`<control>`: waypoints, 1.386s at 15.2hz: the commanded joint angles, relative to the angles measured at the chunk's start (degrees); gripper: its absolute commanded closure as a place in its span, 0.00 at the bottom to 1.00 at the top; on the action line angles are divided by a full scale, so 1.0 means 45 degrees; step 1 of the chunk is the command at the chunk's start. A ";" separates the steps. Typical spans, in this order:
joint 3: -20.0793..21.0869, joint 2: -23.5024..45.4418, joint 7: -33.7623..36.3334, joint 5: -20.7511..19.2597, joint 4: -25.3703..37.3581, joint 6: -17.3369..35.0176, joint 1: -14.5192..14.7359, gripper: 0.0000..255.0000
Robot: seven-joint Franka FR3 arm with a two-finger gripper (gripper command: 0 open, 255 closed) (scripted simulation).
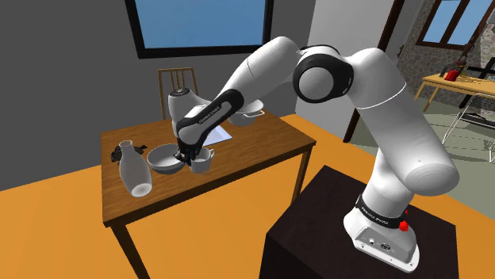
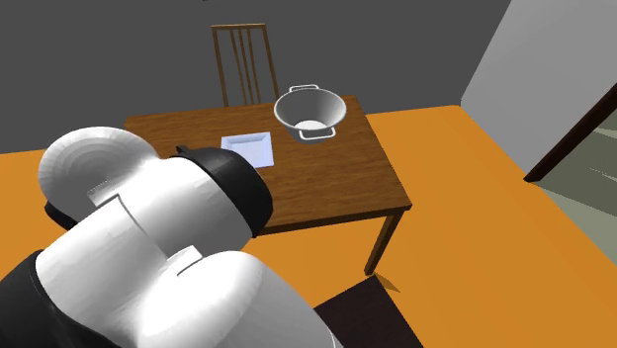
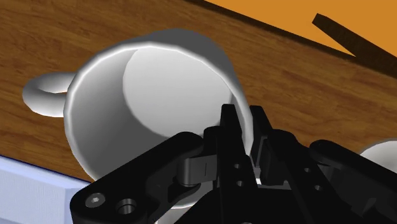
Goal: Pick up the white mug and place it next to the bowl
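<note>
While the all-black two-finger gripper pinches the white handled mug by its wall, likely because the body is too wide to span, the cup sits just beside the shallow grey bowl on the brown wooden table. The wrist view reveals that rim pinch; the second exterior view shows a two-handled white pot and a pale shallow tray.
</note>
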 commanded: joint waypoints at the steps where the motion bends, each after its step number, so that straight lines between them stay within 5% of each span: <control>1: -0.0002 0.0226 0.0020 -0.0005 -0.0012 0.0248 -0.0009 1.00; 15: -0.0004 0.1060 0.0100 -0.0012 0.0184 0.0882 -0.0022 1.00; 16: -0.0004 0.1060 0.0100 -0.0012 0.0184 0.0882 -0.0022 0.00; 21: -0.0004 0.1061 0.0100 -0.0012 0.0185 0.0881 -0.0022 0.00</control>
